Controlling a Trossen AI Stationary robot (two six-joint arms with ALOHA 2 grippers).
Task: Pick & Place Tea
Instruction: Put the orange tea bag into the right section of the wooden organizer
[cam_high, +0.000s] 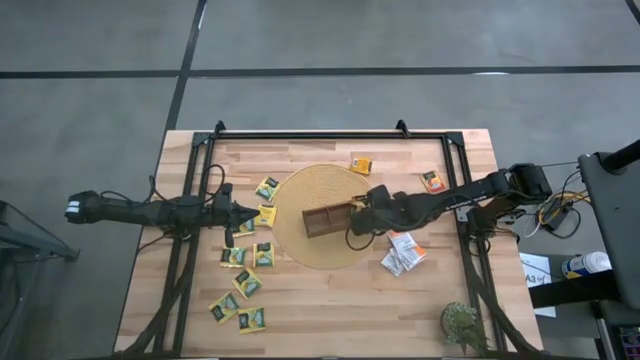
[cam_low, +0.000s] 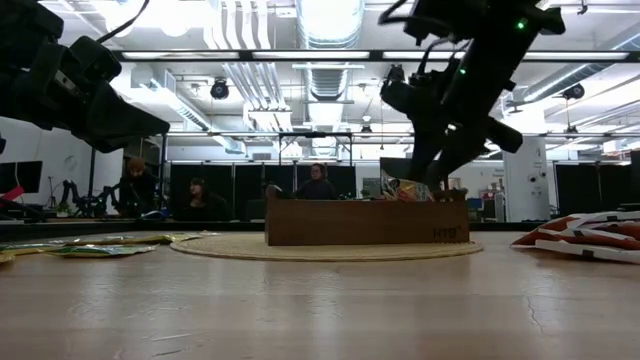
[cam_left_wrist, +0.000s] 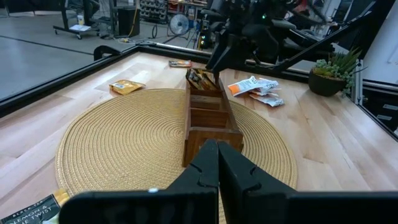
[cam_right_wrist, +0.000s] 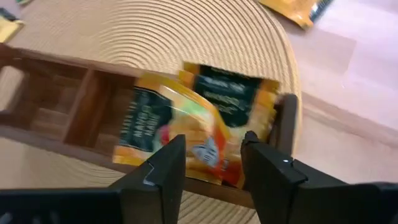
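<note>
- The right hand (cam_right_wrist: 211, 163) hangs over the end compartment of the wooden tray (cam_high: 324, 219), fingers parted with a gap between them; an orange packet (cam_right_wrist: 180, 134) lies tilted just past the fingertips, and I cannot tell whether a finger touches it. It looks let go rather than pinched.
- That packet leans on other orange packets (cam_right_wrist: 233, 99) standing in the same end compartment; the tray's other two compartments look empty.
- The tray sits on a round woven mat (cam_high: 300, 250) in the middle of the surface (cam_high: 330, 320).
- The left hand (cam_left_wrist: 217, 168) hovers low beside the mat's edge, fingers closed together on nothing, pointed at the tray.
- Remaining tea: yellow-green packets (cam_high: 245, 282) scattered near the left arm, white-and-orange packets (cam_high: 404, 250) piled just off the mat, single orange ones (cam_high: 361, 165) farther back.
- Handling, as a judgement: these packets look very light, thin and flexible, with a slick wrapper. Lying flat, they offer little to pinch; take one by an edge or a lifted corner. Squeezing will crease, hardly damage. Dropped in, one can lean or slide rather than settle upright.
- A small potted plant (cam_high: 460, 322) stands at the surface's near right corner.
</note>
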